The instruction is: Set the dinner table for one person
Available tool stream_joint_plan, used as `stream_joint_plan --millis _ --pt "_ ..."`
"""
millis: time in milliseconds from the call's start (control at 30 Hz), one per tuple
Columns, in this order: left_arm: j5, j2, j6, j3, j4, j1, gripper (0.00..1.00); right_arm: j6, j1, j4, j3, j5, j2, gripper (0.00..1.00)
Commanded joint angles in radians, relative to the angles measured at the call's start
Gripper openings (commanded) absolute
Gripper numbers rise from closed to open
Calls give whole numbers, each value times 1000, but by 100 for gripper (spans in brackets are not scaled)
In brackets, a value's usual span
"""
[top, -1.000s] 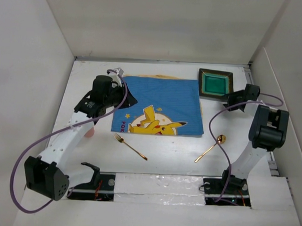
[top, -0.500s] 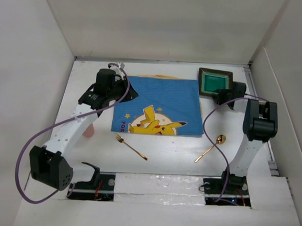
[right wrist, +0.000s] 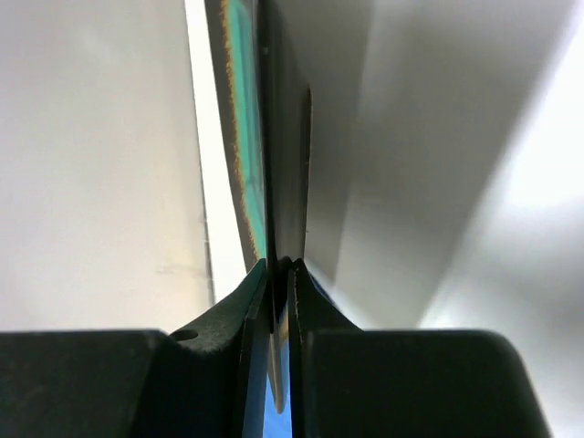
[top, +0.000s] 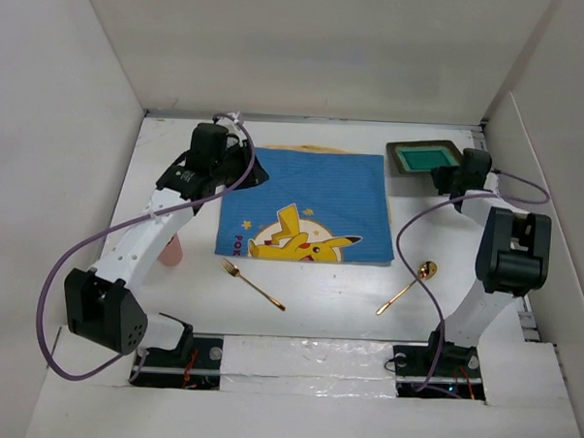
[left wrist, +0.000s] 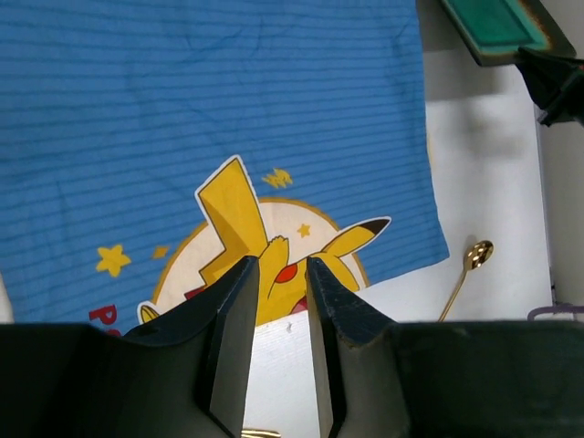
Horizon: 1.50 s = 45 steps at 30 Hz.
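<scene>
The white surface (top: 328,288) fills the floor of the white-walled enclosure, running from the arm bases at its near edge to the far wall, and everything else lies on or above it

A blue cartoon-printed placemat (top: 312,196) lies flat on the far half, about midway between the left and right edges, its far edge close to the far edge of the surface. A gold fork (top: 251,283) lies on the bare surface just near of the placemat's near left corner, set on a diagonal. A gold spoon (top: 407,286) lies near of the placemat's near right corner, also on a diagonal, bowl toward the right edge. The two are well apart. A pink cup (top: 171,253) stands toward the left edge, partly hidden behind the left arm.

At the far right corner a square plate (top: 423,159) with a dark rim and green centre is tilted rather than flat. The right gripper (top: 457,168) is at its right side, and the right wrist view shows the plate edge-on with both fingers (right wrist: 255,301) pinching its rim.

The left gripper (top: 248,169) hovers over the placemat's far left corner. In its wrist view the fingers (left wrist: 233,338) stand a narrow gap apart with nothing between them, and the placemat's yellow figure shows below
</scene>
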State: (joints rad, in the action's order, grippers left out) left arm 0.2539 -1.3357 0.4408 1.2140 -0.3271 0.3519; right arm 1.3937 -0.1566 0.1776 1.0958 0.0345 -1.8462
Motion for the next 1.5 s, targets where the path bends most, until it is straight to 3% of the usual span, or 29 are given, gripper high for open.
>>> stream_joint_plan --millis 0,100,300,467,600,867,1467 --pt "-4 3 -40 108 -3 -1 25 -171 -40 150 36 12 169 0" --pt "-2 -10 -57 159 -32 -1 31 -321 -67 186 64 -190 229 0" --pt "7 -20 -77 219 -64 -10 34 -513 -44 -19 122 -598 283 0" --pt "5 -31 -99 246 -95 -10 34 -680 48 -231 162 -858 275 0" --pt "7 -42 -109 268 -105 -19 36 -703 181 -216 162 -1043 257 0" --pt "27 -33 -109 228 -95 -19 36 -544 342 19 229 -1142 81 0" --pt "22 10 -106 151 -86 -39 36 -594 374 -33 251 -1145 -126 0"
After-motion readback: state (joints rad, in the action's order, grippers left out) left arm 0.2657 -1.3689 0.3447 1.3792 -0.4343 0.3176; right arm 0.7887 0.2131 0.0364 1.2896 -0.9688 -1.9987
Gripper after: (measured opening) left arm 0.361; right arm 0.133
